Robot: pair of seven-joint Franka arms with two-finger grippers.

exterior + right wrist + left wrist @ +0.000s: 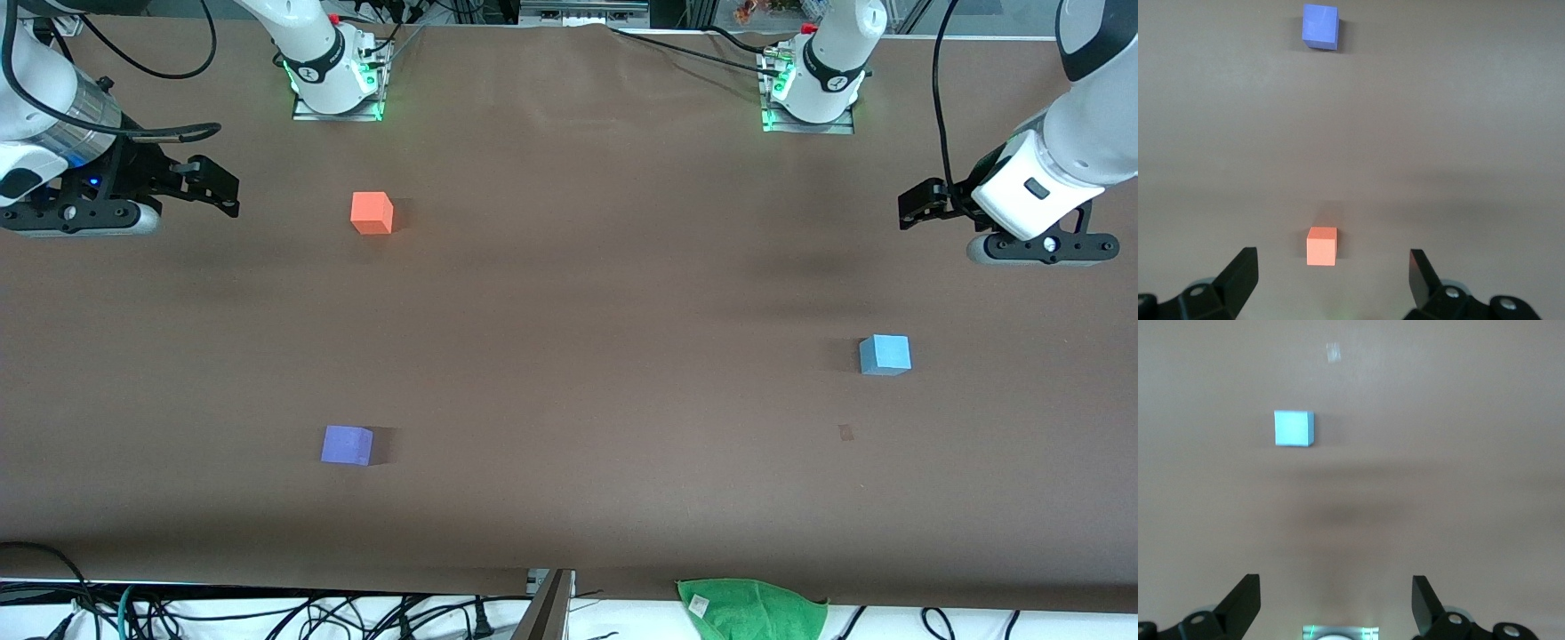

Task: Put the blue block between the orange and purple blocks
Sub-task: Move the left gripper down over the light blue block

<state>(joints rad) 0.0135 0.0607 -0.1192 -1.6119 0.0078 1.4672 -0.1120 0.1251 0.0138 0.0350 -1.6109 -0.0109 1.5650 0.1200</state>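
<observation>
Approaching: left gripper (1336, 603) spread wide, empty, over table | descend squarely astride blue block (885, 355) | right gripper (1331, 280) waits, spread, near orange block (372, 213).

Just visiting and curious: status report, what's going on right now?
Left gripper and right gripper open, empty, above table. Sky-blue matte cube untouched at left arm's end. Orange cube, purple cube apart; gap clear.

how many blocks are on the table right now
3. The orange block lies toward the right arm's end, the purple block nearer the front camera than it, and the blue block toward the left arm's end. None seems hidden.
</observation>
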